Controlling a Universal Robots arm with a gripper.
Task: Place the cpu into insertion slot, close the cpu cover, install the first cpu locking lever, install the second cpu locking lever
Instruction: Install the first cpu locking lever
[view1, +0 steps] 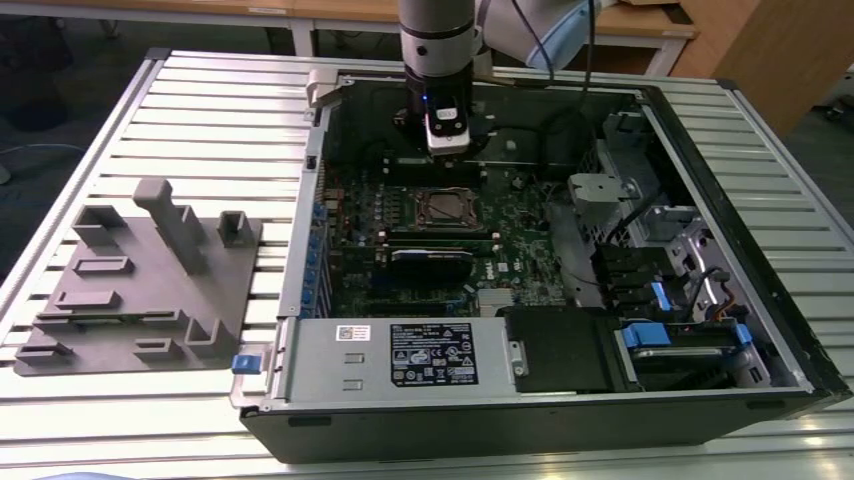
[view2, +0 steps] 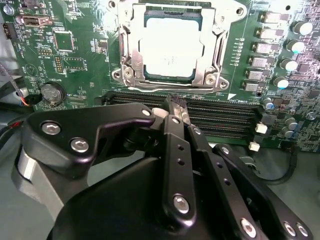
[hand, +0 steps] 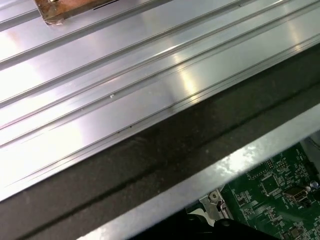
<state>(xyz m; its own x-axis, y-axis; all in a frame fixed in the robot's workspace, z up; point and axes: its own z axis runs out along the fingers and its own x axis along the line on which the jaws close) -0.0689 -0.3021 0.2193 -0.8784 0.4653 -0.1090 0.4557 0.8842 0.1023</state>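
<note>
In the second wrist view the cpu (view2: 169, 47) lies flat in the insertion slot (view2: 131, 75) on the green motherboard (view2: 75, 60), its silvery top showing through the window of the cpu cover (view2: 218, 47), which lies down around it. My gripper (view2: 175, 104) is shut with nothing between its black fingers (view2: 176, 145). It hovers just off the socket's edge, over the long black memory slots (view2: 220, 112). In the exterior view the gripper (view1: 447, 148) hangs inside the open computer case, just behind the insertion slot (view1: 446, 208). I cannot tell how the locking levers stand.
The open black case (view1: 747, 200) lies on a slatted aluminium table (view1: 214, 110), with a power supply (view1: 400, 352) at the front and drive bays with blue tabs (view1: 661, 335) on the exterior view's right. A grey parts holder (view1: 140, 280) lies on the exterior view's left.
</note>
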